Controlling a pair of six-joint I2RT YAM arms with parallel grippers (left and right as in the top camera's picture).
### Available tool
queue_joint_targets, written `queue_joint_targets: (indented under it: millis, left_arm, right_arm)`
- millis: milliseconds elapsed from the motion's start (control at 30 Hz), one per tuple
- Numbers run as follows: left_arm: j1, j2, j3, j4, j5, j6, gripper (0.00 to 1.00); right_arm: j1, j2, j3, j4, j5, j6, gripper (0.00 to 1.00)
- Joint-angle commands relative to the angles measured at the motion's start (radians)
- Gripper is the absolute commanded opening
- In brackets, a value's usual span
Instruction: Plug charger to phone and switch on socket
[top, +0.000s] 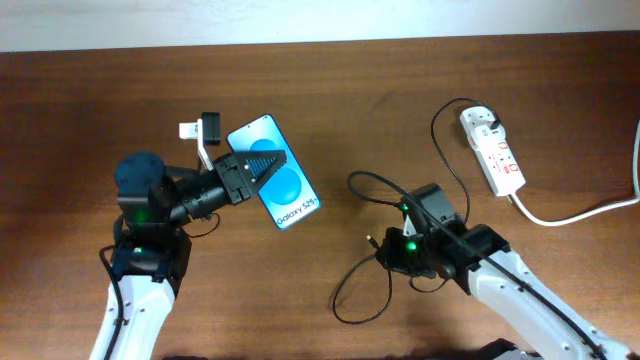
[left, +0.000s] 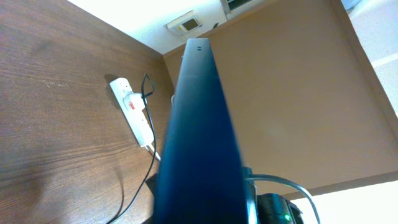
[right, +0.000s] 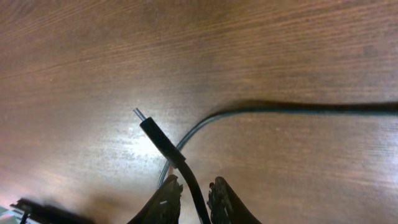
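Observation:
The phone (top: 293, 196), its blue screen lit with "Galaxy S25", is lifted at a slant left of centre, and my left gripper (top: 262, 165) is shut on it across the screen. In the left wrist view the phone (left: 199, 124) shows edge-on and hides the fingers. The charger's black cable (top: 362, 184) loops over the table to its white plug head (top: 484, 121) in the socket (top: 493, 150). Its connector tip (right: 157, 134) is up above the wood just ahead of my right gripper (right: 194, 190). Both fingers stand slightly apart, the cable running between them with a gap on each side.
A small white and black camera sits on my left arm. The socket's thick white cord (top: 580, 210) runs off the right edge. Slack charger cable (top: 350, 292) curls near the table's front. The socket (left: 134, 109) is also in the left wrist view.

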Motion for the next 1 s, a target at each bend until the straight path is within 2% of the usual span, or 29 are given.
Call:
queue_joint_targets:
  millis: [0, 133, 267, 367, 400, 433, 467, 500, 667, 700, 800, 967]
  left_arm:
    - [0.003, -0.007, 0.012, 0.005, 0.021, -0.005, 0.00]
    - [0.003, -0.007, 0.012, 0.006, 0.021, -0.005, 0.00]
    - [0.003, -0.007, 0.012, 0.006, 0.021, -0.005, 0.00]
    - [0.003, -0.007, 0.012, 0.006, 0.026, -0.005, 0.00]
    - [0.003, -0.007, 0.012, 0.005, 0.029, -0.005, 0.00]
    - [0.003, -0.007, 0.012, 0.006, 0.032, -0.005, 0.00]
    - [0.003, -0.007, 0.012, 0.006, 0.034, -0.005, 0.00]
    - [0.003, -0.007, 0.012, 0.006, 0.036, -0.005, 0.00]
    - [0.003, -0.007, 0.012, 0.006, 0.036, -0.005, 0.00]
    - [0.003, -0.007, 0.012, 0.006, 0.036, -0.005, 0.00]
    - [0.003, -0.007, 0.012, 0.006, 0.038, -0.005, 0.00]
    - [0.003, -0.007, 0.012, 0.006, 0.039, -0.005, 0.00]
  right_arm:
    - [-0.004, 0.031, 0.009, 0.027, 0.011, -0.046, 0.04]
    - [-0.004, 0.032, 0.009, 0.038, 0.002, -0.078, 0.04]
    - [-0.004, 0.019, 0.009, 0.089, -0.104, -0.079, 0.04]
    - [-0.004, 0.009, 0.009, 0.080, -0.042, -0.078, 0.04]
    - [-0.004, 0.009, 0.009, 0.042, 0.010, -0.077, 0.21]
    - [-0.004, 0.009, 0.009, 0.025, 0.024, -0.078, 0.46]
    - [-0.004, 0.009, 0.009, 0.011, 0.037, -0.078, 0.52]
    - [-0.004, 0.009, 0.009, 0.006, 0.042, -0.078, 0.53]
    - [-0.006, 0.009, 0.011, 0.045, 0.064, -0.077, 0.82]
    - [-0.016, 0.009, 0.016, 0.055, 0.064, -0.068, 0.86]
    - [-0.076, 0.009, 0.051, 0.034, 0.058, -0.023, 0.86]
    - [-0.276, 0.009, 0.215, -0.176, -0.043, 0.060, 0.93]
